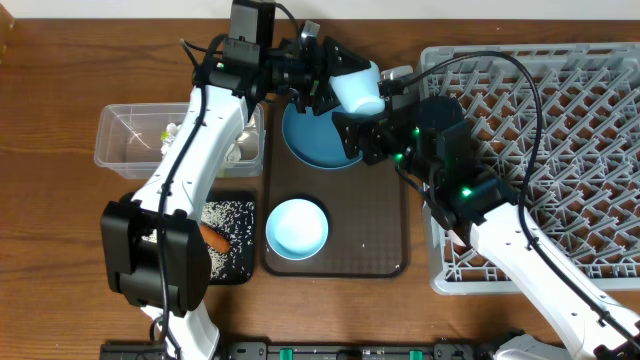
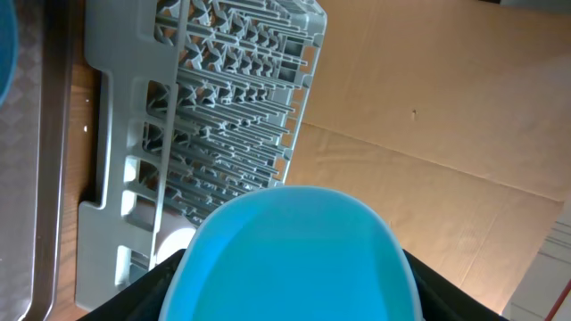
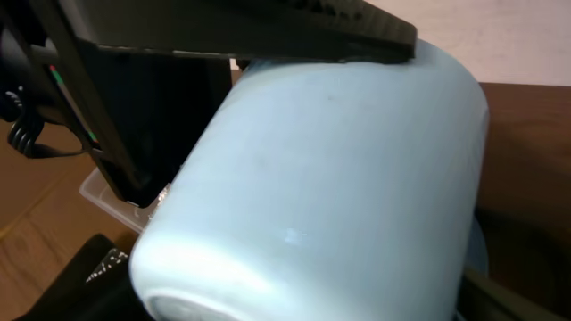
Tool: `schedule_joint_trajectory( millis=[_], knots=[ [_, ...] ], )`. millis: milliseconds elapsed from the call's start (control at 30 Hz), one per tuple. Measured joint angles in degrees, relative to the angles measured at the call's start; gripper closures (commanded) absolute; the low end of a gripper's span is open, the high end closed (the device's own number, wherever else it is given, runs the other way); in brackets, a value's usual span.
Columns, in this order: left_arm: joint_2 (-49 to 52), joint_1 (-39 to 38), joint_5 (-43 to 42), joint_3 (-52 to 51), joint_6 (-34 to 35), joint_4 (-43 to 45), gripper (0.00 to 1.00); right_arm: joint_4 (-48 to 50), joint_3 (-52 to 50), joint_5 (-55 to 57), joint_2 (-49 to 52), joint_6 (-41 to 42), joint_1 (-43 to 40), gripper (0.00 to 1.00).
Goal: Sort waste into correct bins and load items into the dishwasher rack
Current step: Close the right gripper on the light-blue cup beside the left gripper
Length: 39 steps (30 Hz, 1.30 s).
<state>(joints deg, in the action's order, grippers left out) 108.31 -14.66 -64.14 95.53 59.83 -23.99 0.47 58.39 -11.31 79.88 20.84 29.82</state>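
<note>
My left gripper (image 1: 335, 82) is shut on the light blue cup (image 1: 358, 88), holding it on its side in the air above the round blue plate (image 1: 308, 148). In the left wrist view the cup's blue inside (image 2: 294, 259) fills the space between my black fingers. My right gripper (image 1: 362, 122) is right next to the cup with its jaws spread wide. The cup's pale outer wall (image 3: 330, 169) fills the right wrist view between them. The white bowl (image 1: 296, 228) with its light blue inside sits on the brown tray. The grey dishwasher rack (image 1: 560, 150) lies to the right.
The brown serving tray (image 1: 385, 240) carries the plate and bowl. A clear tub (image 1: 125, 140) with white scraps stands at the left. Below it, a black tray (image 1: 238, 268) holds rice grains and an orange carrot (image 1: 213, 238). Both arms meet above the plate.
</note>
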Motion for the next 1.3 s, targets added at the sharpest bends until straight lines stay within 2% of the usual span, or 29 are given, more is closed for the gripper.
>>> schedule_joint_trajectory(
  millis=[167,267,633,900,967,1133,1300],
  knots=[
    [0.00,0.15,-0.24,0.02,0.02,0.26,0.36,1.79,-0.63,0.46,0.00,0.46,0.00,0.28],
    [-0.02,0.35,-0.20,0.17,0.17,0.55,0.36,3.23,-1.14,0.39,0.13,0.79,0.00,0.29],
    [-0.39,0.52,-0.20,0.46,0.15,0.87,0.36,6.23,-1.55,-0.70,0.33,1.49,0.04,0.13],
    [-0.44,0.52,-0.44,0.85,0.13,0.92,0.36,7.65,-1.60,-0.42,0.33,2.23,0.04,0.13],
    [-0.46,0.52,-0.55,0.96,0.13,1.11,0.36,8.20,-1.64,0.35,0.35,2.49,0.04,0.10],
    [-0.52,0.50,-0.85,0.92,-0.04,0.26,0.36,11.30,-1.64,5.18,0.35,2.14,0.02,0.08],
    [-0.52,0.07,-0.85,0.90,-0.07,0.00,0.36,12.70,-1.44,7.19,0.33,0.57,0.04,0.11]
  ],
)
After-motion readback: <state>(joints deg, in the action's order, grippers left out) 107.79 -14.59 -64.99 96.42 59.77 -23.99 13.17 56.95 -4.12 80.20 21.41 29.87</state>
